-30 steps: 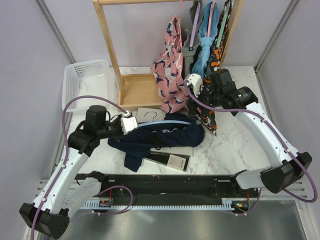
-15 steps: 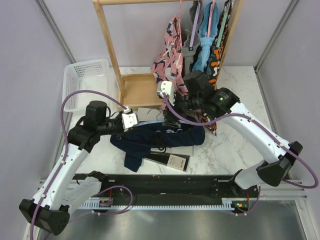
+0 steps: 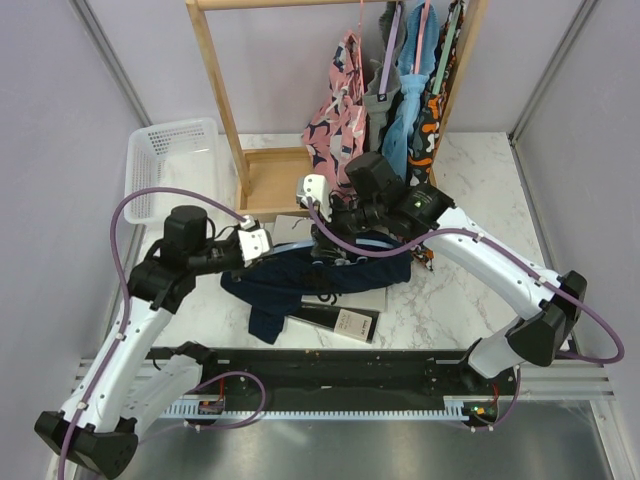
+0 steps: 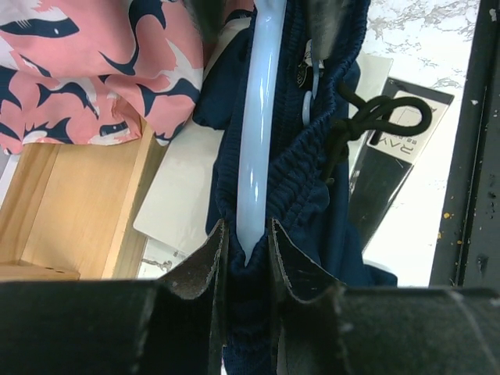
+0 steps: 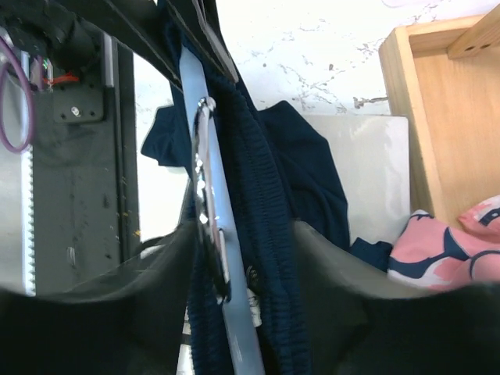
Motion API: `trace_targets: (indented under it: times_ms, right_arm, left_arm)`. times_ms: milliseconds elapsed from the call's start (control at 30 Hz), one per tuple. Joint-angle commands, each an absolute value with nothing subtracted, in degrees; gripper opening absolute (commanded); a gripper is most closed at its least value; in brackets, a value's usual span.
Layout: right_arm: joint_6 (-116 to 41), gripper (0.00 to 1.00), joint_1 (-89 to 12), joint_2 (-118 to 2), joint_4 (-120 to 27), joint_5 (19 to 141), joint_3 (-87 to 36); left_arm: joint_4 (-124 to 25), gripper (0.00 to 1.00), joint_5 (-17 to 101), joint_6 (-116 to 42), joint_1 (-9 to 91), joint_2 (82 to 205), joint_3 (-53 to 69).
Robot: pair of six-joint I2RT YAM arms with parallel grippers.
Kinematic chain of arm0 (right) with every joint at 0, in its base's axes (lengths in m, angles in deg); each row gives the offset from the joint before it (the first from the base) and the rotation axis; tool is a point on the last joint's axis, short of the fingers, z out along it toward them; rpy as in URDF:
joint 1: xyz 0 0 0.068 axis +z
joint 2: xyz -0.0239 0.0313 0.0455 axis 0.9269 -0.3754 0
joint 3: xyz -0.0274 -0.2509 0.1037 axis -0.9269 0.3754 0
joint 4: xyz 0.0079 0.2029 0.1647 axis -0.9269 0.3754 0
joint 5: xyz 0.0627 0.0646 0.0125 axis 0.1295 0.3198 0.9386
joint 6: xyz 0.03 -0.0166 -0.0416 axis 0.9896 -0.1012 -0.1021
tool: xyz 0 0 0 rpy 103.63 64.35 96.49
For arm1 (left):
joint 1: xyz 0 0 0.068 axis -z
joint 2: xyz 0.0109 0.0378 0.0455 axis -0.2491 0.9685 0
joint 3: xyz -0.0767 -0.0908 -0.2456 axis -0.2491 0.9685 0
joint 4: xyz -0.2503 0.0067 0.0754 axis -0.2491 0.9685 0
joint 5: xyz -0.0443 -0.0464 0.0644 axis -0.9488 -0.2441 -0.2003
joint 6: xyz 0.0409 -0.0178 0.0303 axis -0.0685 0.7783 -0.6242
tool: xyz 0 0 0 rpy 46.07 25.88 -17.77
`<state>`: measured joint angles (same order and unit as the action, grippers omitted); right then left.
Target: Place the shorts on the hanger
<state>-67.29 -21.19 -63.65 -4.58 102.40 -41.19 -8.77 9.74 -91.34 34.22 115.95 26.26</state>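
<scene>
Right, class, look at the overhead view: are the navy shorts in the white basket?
No, the shorts sit in the middle of the table, apart from the basket at its far left corner.

I work over a white marble-veined worktop (image 3: 470, 290). A white plastic mesh basket (image 3: 141, 180) sits at its far left corner and a light wooden rack base (image 3: 275, 180) at the far edge. Mid-worktop, dark navy fabric shorts (image 3: 300, 285) overlap a pale grey flat sheet (image 3: 292, 227) and a black labelled flat box (image 3: 335, 320).

shorts (image 4: 312, 211): dark navy | hanger (image 4: 258, 117): light blue | garment (image 4: 94, 70): pink, navy sharks
</scene>
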Motion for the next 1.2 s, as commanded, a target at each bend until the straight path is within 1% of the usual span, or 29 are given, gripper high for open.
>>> trace_targets:
  times_ms: [0, 33, 67, 100, 233, 267, 333, 433, 467, 567, 667, 800, 867, 900, 933, 967, 1000, 1033, 1067, 1133, 1167]
  right_arm:
    - [-67.22, 0.47, -20.76, -64.23, -8.25, 104.08, -40.21]
    - [-67.31, 0.39, -20.76, -64.41, -7.99, 103.74, -41.09]
    - [-67.57, 0.26, -20.76, -64.67, -7.82, 103.65, -41.62]
    - [-67.83, 0.0, -20.76, -64.76, -7.38, 103.21, -42.06]
    - [-68.97, 0.0, -20.93, -63.27, -6.76, 100.66, -43.91]
    - [-69.85, 0.0, -21.02, -62.75, -6.5, 99.96, -44.08]
    - [-71.08, 0.0, -21.46, -61.6, -4.57, 99.43, -45.05]
    - [-72.58, 0.0, -22.42, -60.46, -1.93, 97.85, -46.28]
    - [-73.45, 0.0, -22.77, -59.76, -0.97, 97.67, -46.37]
    - [-75.21, 0.0, -23.83, -58.7, 0.09, 96.79, -46.9]
    - [-75.92, 0.0, -25.06, -57.91, 1.23, 96.61, -48.12]
    - [-77.41, 0.0, -25.94, -57.56, 3.78, 96.7, -50.76]
    - [-78.29, 0.0, -25.94, -57.29, 4.22, 97.14, -50.85]
    - [-78.3, 0.0, -25.94, -57.2, 4.49, 97.31, -50.94]
    - [-77.86, 0.0, -25.94, -57.38, 4.75, 97.49, -51.2]
    - [-77.77, 0.0, -25.94, -57.47, 5.01, 98.28, -51.29]
    - [-77.77, 0.0, -25.94, -57.81, 5.37, 98.54, -51.12]
    - [-77.86, 0.0, -25.77, -57.82, 5.37, 98.98, -50.77]
    - [-77.68, 0.0, -25.59, -57.99, 5.37, 99.07, -50.5]
    - [-77.59, 0.0, -25.07, -58.34, 5.28, 99.25, -50.15]
    - [-77.33, 0.0, -24.8, -58.52, 5.19, 99.25, -50.24]
  left_arm:
    - [-14.25, 0.02, 5.78, -88.63, 34.47, 113.91, 25.98]
    - [-14.34, 0.02, 5.6, -88.71, 34.47, 113.82, 26.15]
    - [-14.34, 0.02, 5.69, -88.89, 34.47, 113.73, 26.24]
    - [-14.34, 0.02, 5.78, -88.98, 34.47, 113.64, 26.24]
    - [-14.07, 0.03, 9.72, -88.63, 34.47, 113.03, 26.68]
    - [-13.81, 0.06, 13.04, -88.28, 34.38, 113.11, 26.86]
    - [-12.94, 0.1, 15.78, -88.71, 34.38, 112.94, 26.86]
    - [-9.86, 0.21, 19.65, -90.03, 34.38, 112.24, 26.77]
    - [-8.64, 0.29, 20.1, -90.73, 34.12, 111.89, 26.77]
    - [-6.96, 0.41, 21.16, -91.61, 33.15, 110.57, 26.86]
    - [-6.43, 0.44, 21.51, -91.27, 32.45, 110.65, 26.6]
    - [-5.9, 0.44, 21.86, -91.09, 31.83, 111.62, 25.63]
    - [-5.99, 0.44, 20.64, -91.0, 31.65, 111.53, 25.28]
    - [-6.07, 0.47, 19.5, -90.74, 31.57, 111.53, 24.32]
    - [-5.99, 0.5, 16.18, -90.39, 31.56, 111.53, 23.53]
    - [-5.9, 0.58, 14.06, -89.34, 31.65, 111.44, 22.56]
    - [-5.9, 0.6, 11.78, -88.98, 31.65, 111.88, 20.55]
    - [-5.9, 0.62, 7.75, -88.46, 31.74, 112.14, 19.49]
    - [-5.81, 0.63, 6.32, -87.15, 31.83, 112.67, 18.26]
    - [-5.9, 0.63, 3.07, -85.65, 32.0, 115.13, 14.13]
    - [-5.9, 0.62, 2.1, -84.94, 32.35, 116.0, 12.81]
